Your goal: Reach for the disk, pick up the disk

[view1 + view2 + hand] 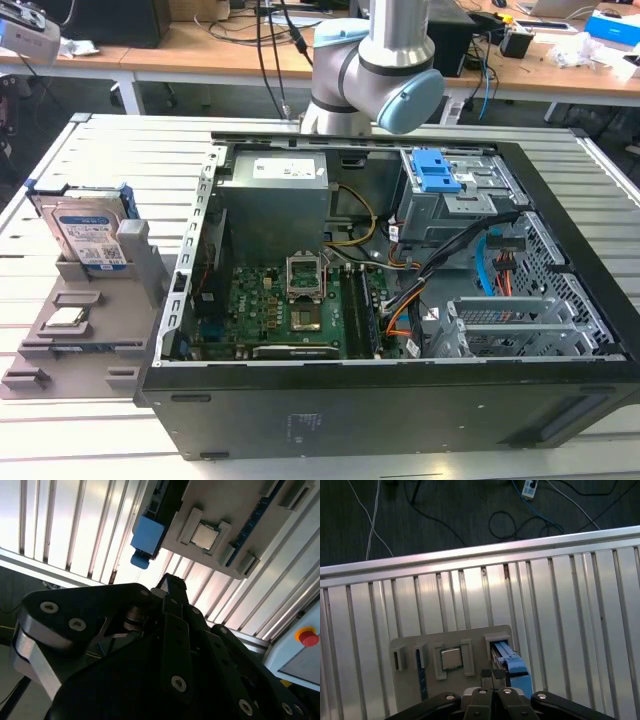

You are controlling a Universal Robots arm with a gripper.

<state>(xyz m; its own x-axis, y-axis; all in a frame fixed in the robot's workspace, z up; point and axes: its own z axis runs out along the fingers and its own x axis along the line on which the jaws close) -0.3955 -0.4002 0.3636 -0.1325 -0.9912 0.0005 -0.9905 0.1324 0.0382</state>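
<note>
Disk [88, 232]: stood upright in the grey holder [135, 262], at the exterior view's left (blue-framed).
Gripper [492, 676]: seen clear of the disk.
Jaws: pressed together, nothing held.

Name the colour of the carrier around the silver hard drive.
Blue; the plastic carrier shows best in the exterior view.

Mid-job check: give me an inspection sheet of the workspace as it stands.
Surface: slatted metal table, bearing grey fixture and open computer case.
Job's things: disk upright in a fixture slot, untouched.
Clutter: chip on the fixture.
Grippers: gripper above the fixture, fingers shut, empty.
Cables: wires inside the case; floor cables beyond the table.
Surroundings: workbenches behind; red button.
</note>
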